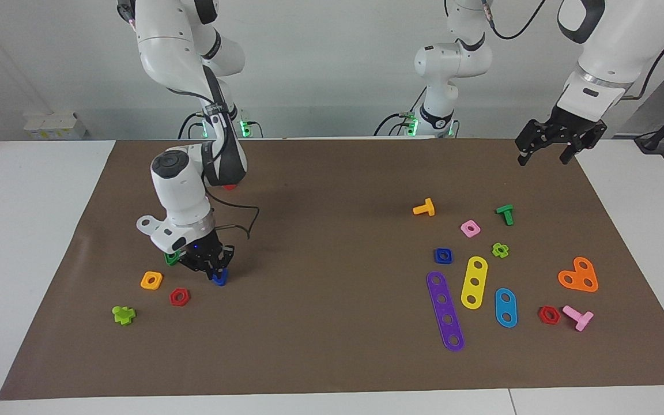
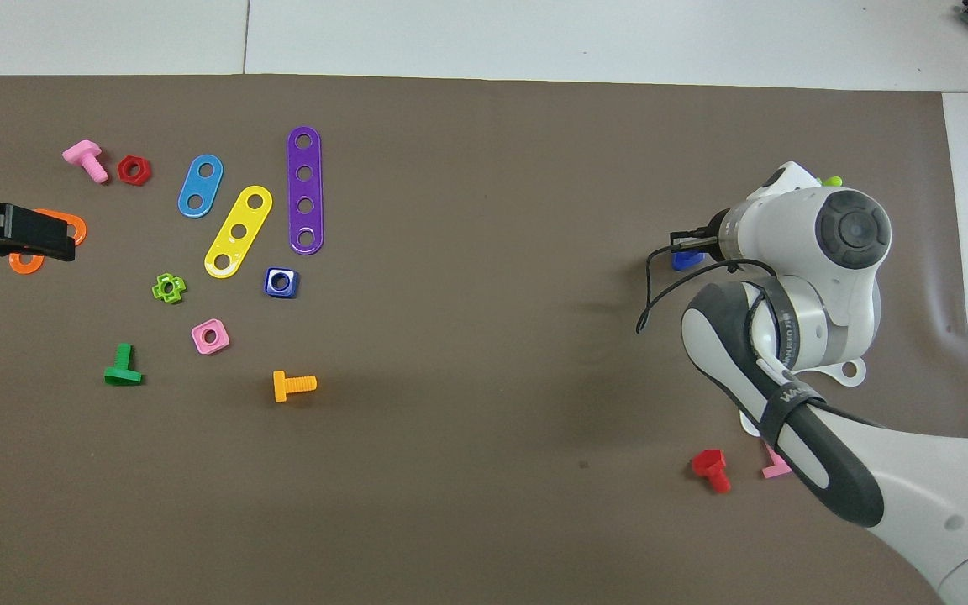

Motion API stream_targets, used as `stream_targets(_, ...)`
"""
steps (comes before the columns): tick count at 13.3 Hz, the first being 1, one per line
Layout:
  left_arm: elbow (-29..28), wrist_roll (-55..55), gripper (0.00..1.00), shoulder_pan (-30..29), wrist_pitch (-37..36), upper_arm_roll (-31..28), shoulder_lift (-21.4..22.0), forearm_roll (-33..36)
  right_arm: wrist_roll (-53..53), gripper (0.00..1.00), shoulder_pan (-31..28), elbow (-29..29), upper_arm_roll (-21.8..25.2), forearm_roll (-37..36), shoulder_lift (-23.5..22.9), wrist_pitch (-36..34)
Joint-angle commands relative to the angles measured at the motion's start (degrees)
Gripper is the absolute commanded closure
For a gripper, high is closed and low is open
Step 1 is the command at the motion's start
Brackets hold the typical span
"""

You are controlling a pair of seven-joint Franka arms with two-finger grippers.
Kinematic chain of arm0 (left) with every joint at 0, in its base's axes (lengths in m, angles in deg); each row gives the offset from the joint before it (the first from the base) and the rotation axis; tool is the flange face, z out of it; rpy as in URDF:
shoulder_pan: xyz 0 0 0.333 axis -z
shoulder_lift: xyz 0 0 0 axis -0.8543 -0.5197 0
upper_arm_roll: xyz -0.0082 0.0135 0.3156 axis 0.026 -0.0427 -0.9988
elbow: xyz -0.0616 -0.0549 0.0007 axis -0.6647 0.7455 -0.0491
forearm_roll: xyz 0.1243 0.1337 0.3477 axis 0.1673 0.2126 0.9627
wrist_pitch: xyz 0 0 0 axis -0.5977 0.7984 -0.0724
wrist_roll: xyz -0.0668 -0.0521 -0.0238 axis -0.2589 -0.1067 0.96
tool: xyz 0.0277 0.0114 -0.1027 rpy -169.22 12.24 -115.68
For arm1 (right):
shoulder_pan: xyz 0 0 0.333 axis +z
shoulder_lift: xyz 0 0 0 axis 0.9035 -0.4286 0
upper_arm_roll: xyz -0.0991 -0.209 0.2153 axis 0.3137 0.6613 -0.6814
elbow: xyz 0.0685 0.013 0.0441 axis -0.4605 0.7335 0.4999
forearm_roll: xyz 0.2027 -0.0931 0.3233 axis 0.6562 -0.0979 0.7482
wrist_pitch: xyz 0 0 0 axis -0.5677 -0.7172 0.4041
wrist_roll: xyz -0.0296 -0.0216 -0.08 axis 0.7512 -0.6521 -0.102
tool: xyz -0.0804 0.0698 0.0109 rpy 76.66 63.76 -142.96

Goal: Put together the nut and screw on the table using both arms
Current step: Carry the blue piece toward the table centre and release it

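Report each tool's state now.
Right tool: down at the blue screw on the mat; grip cannot be told.
Left tool: open, empty, waiting raised at the left arm's end.

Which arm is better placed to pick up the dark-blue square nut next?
The left arm. Its claw hangs free over the table's left-arm end, where the nut lies beside the yellow strip. The right claw is down at the blue screw, at the table's right-arm end.
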Motion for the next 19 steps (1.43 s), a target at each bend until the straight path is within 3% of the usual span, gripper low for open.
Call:
stream_targets(1,-1.8,0.4,0.00,-0.4,-0.1,0.1,1.6,0.0,-0.6,1.00,0.1,0.6,-0.3,0.4,1.3,0.1)
stream_targets(8,-1.8,0.4,0.00,-0.3,-0.2,0.1,1.6,0.0,-21.6,1.00,10.1,0.4,0.0,0.0,4.8,-5.2)
stream_targets(11,-1.8,0.4,0.00,-0.4,-0.2,0.1,1.7,0.0,-32.4,1.00,16.6,0.1,-0.1,-5.8,5.0,-5.2)
stream_targets(16,-1.8,0.4,0.00,-0.4,-0.2,0.1,1.6,0.0,-39.6,1.00,24.2,-2.4,-0.1,-8.7,3.7,-5.0)
stream_targets(19,-1.8,0.4,0.00,-0.3,-0.2,0.1,1.7,0.0,-43.2,1.00,28.2,-6.4,0.0,-10.3,0.0,-5.3)
